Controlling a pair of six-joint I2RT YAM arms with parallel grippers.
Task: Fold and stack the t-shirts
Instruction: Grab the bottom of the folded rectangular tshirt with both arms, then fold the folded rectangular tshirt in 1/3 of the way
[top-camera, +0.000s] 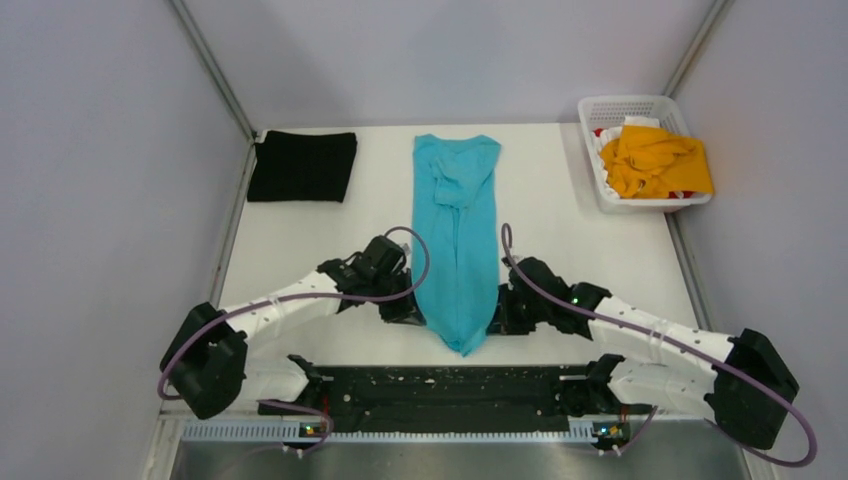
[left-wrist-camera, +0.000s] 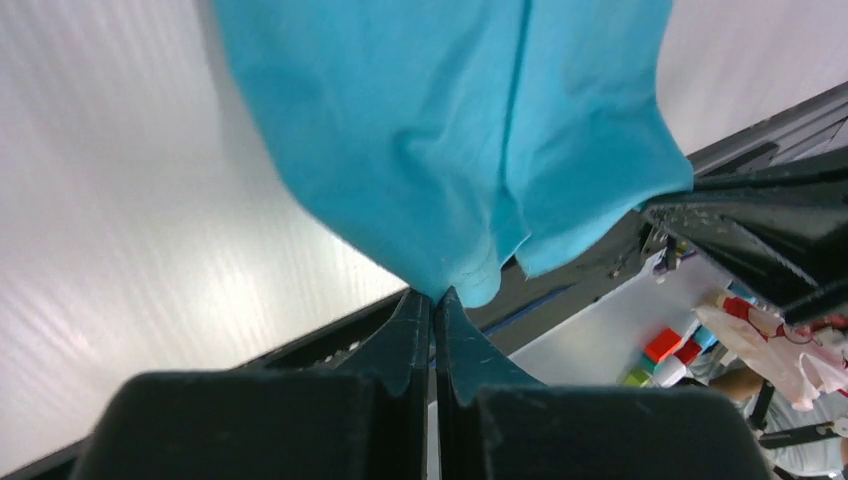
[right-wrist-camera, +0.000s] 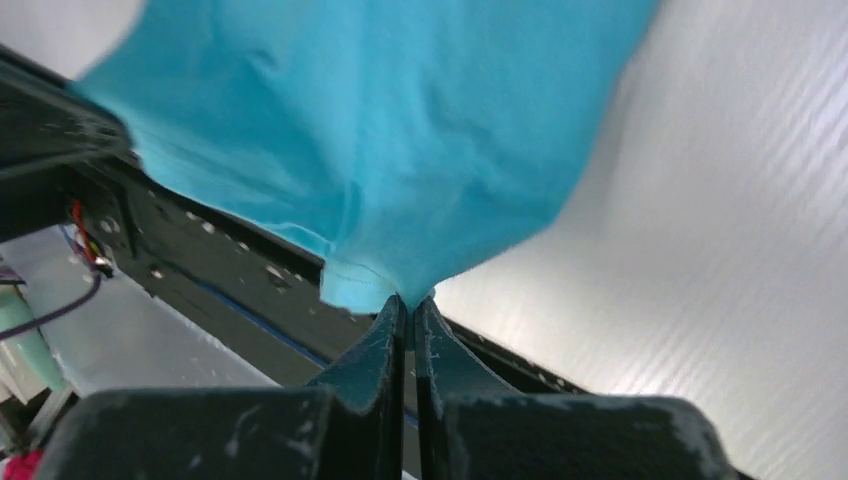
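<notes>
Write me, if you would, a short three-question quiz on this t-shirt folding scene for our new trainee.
1. True or false: the black t-shirt lies folded at the far left of the table.
2. Where is the orange-yellow t-shirt? A) in the white lattice basket; B) spread flat on the black t-shirt; C) draped over an arm.
3. Which garment are the left gripper and the right gripper both shut on?

Key: 1 true. 2 A. 3 the turquoise t-shirt, pinched at its near end.
</notes>
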